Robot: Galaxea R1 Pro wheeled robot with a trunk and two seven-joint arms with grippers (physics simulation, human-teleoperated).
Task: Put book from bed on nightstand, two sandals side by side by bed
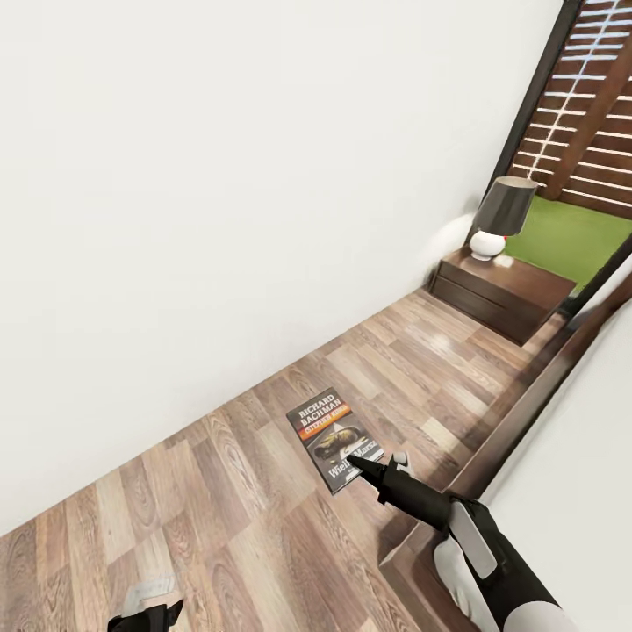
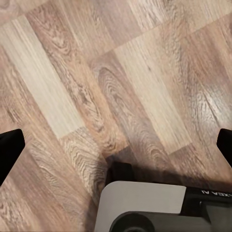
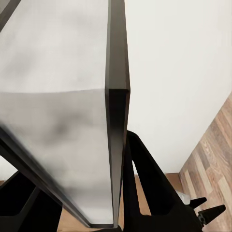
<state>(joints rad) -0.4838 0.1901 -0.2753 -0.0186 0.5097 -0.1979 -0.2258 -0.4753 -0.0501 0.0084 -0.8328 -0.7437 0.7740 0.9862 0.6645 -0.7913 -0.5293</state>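
Note:
My right gripper (image 1: 362,463) is shut on the lower corner of the book (image 1: 336,437), a dark grey paperback with an orange band, held cover-up above the wood floor beside the bed. The right wrist view shows the book (image 3: 63,121) edge-on, clamped between the black fingers (image 3: 150,188). A dark brown nightstand (image 1: 500,294) stands against the wall further ahead. The bed's wooden frame (image 1: 518,412) and grey mattress (image 1: 584,421) run along the right. My left gripper (image 1: 145,614) hangs low over the floor, and in the left wrist view the left gripper (image 2: 116,145) is open and empty. The sandals are out of view.
A lamp (image 1: 502,215) with a dark shade and white base stands on the nightstand's back part. Behind it is a black-framed window (image 1: 579,132) with fence and grass. A white wall (image 1: 219,219) runs along the left, with a strip of plank floor (image 1: 219,491) between wall and bed.

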